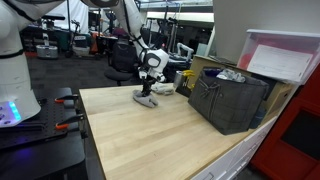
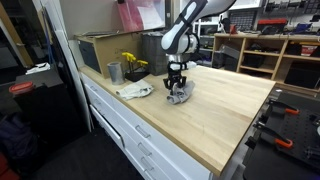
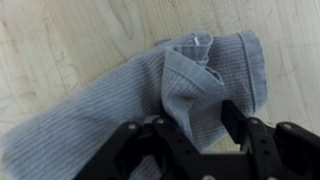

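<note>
Three small things stood at the left of the wooden table [image 2: 235, 115]: a metal cup [image 2: 114, 71], a pot of yellow flowers and, just beside them, a crumpled white cloth [image 2: 135, 90]. Further right a grey ribbed cloth [image 2: 181, 98] lay bunched on the wood. The gripper [image 2: 177, 88] hung directly over it, jaws partly apart, straddling a raised fold.
</note>
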Tool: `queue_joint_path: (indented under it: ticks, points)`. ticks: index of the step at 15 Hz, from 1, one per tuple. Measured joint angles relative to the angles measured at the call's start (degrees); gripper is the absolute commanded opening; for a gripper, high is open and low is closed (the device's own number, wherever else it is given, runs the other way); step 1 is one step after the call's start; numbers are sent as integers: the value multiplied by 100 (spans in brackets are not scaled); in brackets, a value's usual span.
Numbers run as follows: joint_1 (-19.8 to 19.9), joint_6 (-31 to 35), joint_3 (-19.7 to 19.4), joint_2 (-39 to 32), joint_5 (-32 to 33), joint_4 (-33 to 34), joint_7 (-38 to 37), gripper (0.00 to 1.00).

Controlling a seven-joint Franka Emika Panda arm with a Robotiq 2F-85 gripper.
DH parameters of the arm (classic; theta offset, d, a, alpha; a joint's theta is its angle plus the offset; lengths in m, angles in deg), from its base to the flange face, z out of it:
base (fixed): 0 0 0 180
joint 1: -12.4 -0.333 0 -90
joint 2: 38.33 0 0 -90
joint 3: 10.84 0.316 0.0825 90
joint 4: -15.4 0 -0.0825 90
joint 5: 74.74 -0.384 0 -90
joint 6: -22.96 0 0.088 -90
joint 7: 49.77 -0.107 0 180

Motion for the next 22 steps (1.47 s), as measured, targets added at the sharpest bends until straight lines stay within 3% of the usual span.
queue_joint_path:
  ticks: [1, 3, 10, 22]
  points:
    - [0, -94, -2, -2, 0, 37, -14, 84]
    - [3, -488, -34, -3, 0, 129, -158, 98]
    - [107, -2158, -51, -31, -133, 591, -235, 100]
    - [298, -2136, 266, -932, -643, 1526, 250, 100]
